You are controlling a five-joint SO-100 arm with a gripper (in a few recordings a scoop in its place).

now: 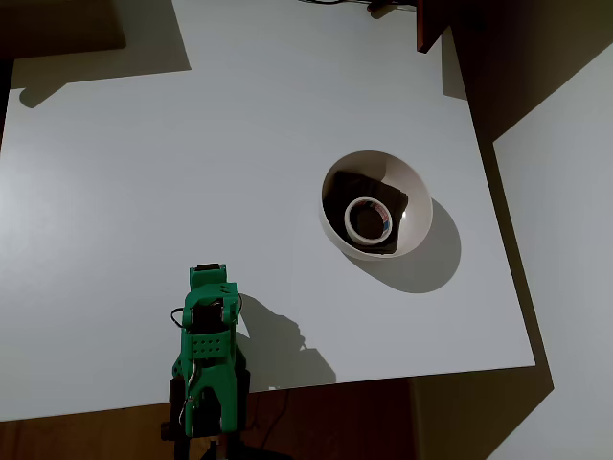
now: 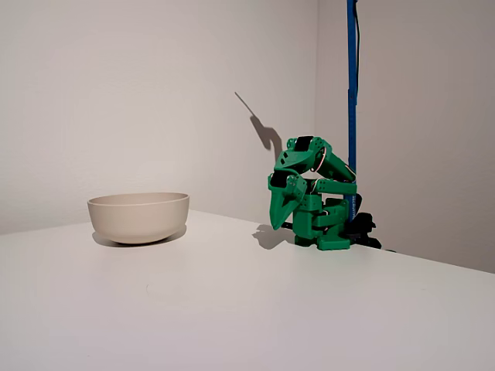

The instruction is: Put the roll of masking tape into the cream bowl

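From my remote station, the overhead view shows the roll of masking tape [image 1: 371,218] lying flat inside the cream bowl [image 1: 414,187], on the dark patch [image 1: 342,206] at the bowl's bottom. The bowl sits on the white table [image 1: 144,182]. The green arm [image 1: 209,355] is folded up at the table's edge, well apart from the bowl. In the fixed view I see the gripper [image 2: 276,220] pointing down just above the table, holding nothing, its fingers drawn together to a narrow tip. A blue pole [image 2: 352,93] rises behind the arm.
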